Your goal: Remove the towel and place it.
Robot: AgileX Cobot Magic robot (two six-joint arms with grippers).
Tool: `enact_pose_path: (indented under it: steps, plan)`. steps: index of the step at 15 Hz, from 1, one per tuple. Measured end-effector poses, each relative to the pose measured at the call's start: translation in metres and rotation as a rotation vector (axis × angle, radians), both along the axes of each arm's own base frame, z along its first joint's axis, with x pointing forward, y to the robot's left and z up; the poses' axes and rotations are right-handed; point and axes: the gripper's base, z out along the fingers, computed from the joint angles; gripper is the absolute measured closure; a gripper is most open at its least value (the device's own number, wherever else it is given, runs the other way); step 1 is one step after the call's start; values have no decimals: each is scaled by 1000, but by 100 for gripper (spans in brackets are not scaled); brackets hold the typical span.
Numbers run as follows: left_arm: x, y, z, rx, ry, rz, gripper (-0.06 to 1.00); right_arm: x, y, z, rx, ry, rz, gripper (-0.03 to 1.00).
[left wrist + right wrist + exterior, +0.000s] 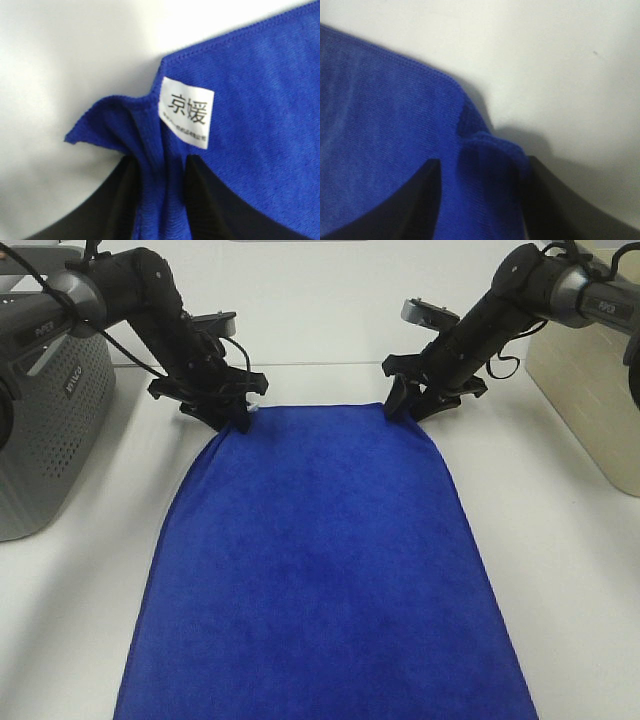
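Two far corners of the towel [325,570] are being pinched, one by each gripper. The deep blue cloth is spread flat on the white table [560,540], its near end running out of the exterior view at the bottom edge, its far edge stretched between the two arms. The left gripper [237,420] is seen at the far left corner; in the left wrist view its dark fingers [117,200] are closing on a bunched fold of the towel [260,115], with the cloth gathered between them and a small white tag [186,112] printed with black characters lying just beside the fold. The right gripper [405,405] is set at the far right corner; in the right wrist view its dark fingers [415,205] are seen on either side of a raised ridge of the towel [380,135], which lies between them. A grey perforated basket [50,420] stands at the left of the table, apart from the towel, and a beige container [590,380] is seen at the right edge, also apart from it
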Motion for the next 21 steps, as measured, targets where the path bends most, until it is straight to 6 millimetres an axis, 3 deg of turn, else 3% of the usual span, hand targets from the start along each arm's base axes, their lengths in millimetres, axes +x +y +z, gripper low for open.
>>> enact_pose_path:
  steps: [2, 4, 8, 13, 18, 21]
  plan:
    - [0, 0, -1, 6, -11, -29, 83, 1, -3, -2, -28, -11, 0, 74]
    - [0, 0, -1, 14, -23, -62, 91, 1, -4, -4, -38, -16, 9, 93]
    - [1, -1, -1, 24, -46, -95, 91, 2, -4, -4, -42, -27, 20, 95]
    - [18, 0, 9, 68, -226, -84, 91, 12, -8, 3, -94, -160, 2, 95]
    - [36, -1, 24, 55, -448, -46, 91, 31, -10, 38, -121, -377, -9, 95]
    - [43, -1, 30, 67, -563, -60, 91, 37, -11, 44, -137, -461, -25, 95]
